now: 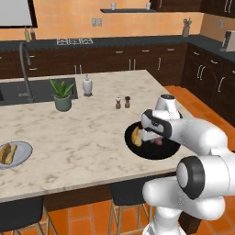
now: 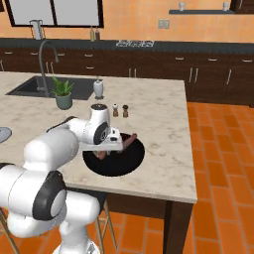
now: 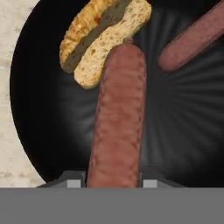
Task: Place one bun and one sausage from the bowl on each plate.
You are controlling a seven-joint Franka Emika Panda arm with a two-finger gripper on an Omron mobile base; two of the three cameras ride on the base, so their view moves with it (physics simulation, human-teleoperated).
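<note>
The black bowl (image 1: 153,152) (image 2: 119,166) (image 3: 39,113) sits near the counter's front right edge. My gripper (image 3: 111,181) (image 1: 154,137) (image 2: 112,144) hangs low over it, shut on a reddish-brown sausage (image 3: 118,118) that runs straight out from between the fingertips. Its far end overlaps a split golden bun (image 3: 103,39) (image 1: 136,137) lying in the bowl. A second sausage (image 3: 192,37) (image 2: 130,140) leans beside it on the bowl's rim. Far left on the counter, a pale grey-blue plate (image 1: 23,153) (image 2: 2,134) holds another bun (image 1: 7,153).
Salt and pepper shakers (image 1: 122,102) stand just behind the bowl. A potted plant (image 1: 63,95), a white jar (image 1: 87,85) and the sink with its faucet (image 1: 25,69) are farther back left. Dark stools (image 1: 128,193) sit under the counter's front edge.
</note>
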